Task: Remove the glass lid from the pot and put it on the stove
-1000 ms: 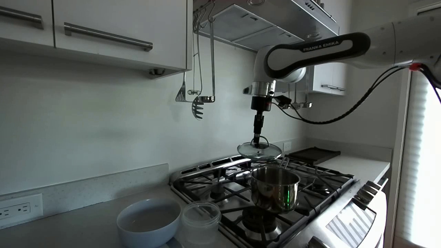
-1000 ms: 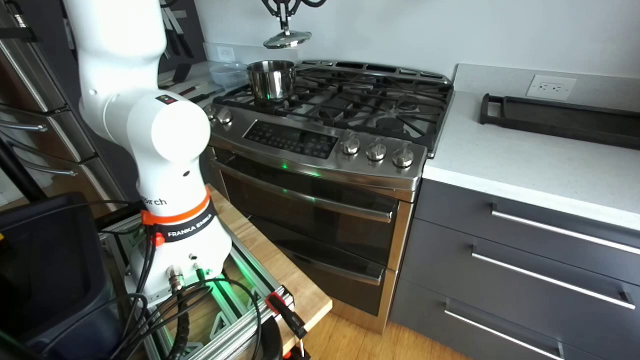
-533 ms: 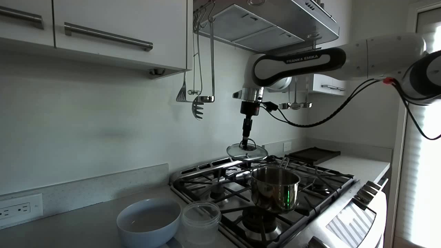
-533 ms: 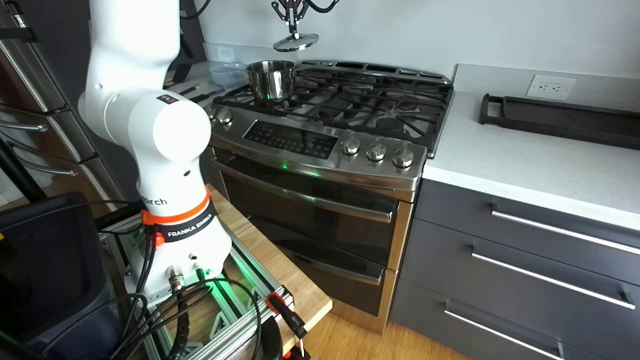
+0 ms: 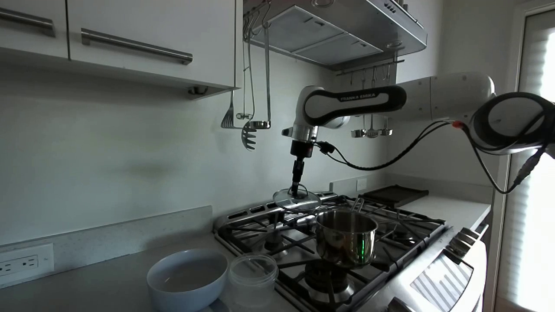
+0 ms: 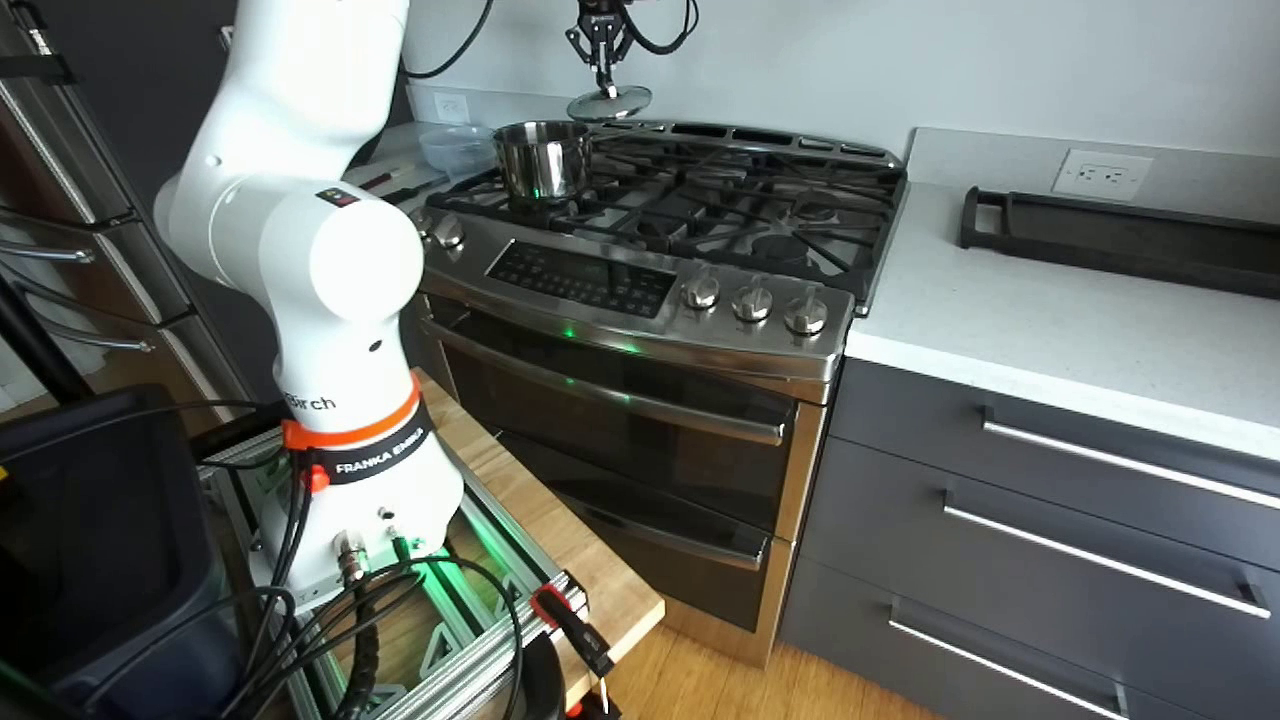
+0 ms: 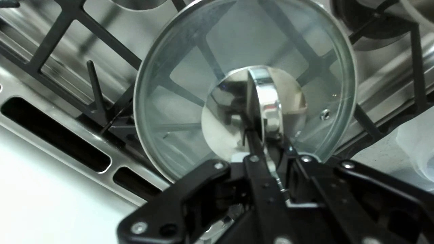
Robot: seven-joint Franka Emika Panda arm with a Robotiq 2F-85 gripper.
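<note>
Your pincer (image 7: 269, 144) grasps the glass lid (image 5: 297, 202) by its metal loop handle (image 7: 271, 105); the fingers (image 7: 255, 149) press in on either side of the band. You hold the lid in the air over the back grates (image 7: 51, 40) of the stove (image 6: 740, 350), clear of them and tipped slightly. The lid is off the pot (image 5: 345, 242), which stands upright on the grates with its mouth uncovered. In an exterior view, you find the pot at 4 o'clock from the lid, near it. In the wrist view, you see the grates through the glass, and a small ringed hole (image 7: 325, 114) sits between 3 and 4 o'clock from the lid's middle.

In an exterior view, your robot arm (image 5: 360, 103) reaches in from 3 o'clock, the pincer pointing down to 6. A plastic tub (image 5: 253, 292) stands on the counter (image 5: 108, 286) at 8 o'clock from the pot; a white bowl (image 5: 186, 299) is at 9 o'clock from the tub, so close that you cannot tell whether the two touch. A ladle (image 5: 260, 125) hangs at 11 o'clock from the lid. In an exterior view, a black tray (image 6: 1130, 240) lies on the counter at 3 o'clock from the stove.
</note>
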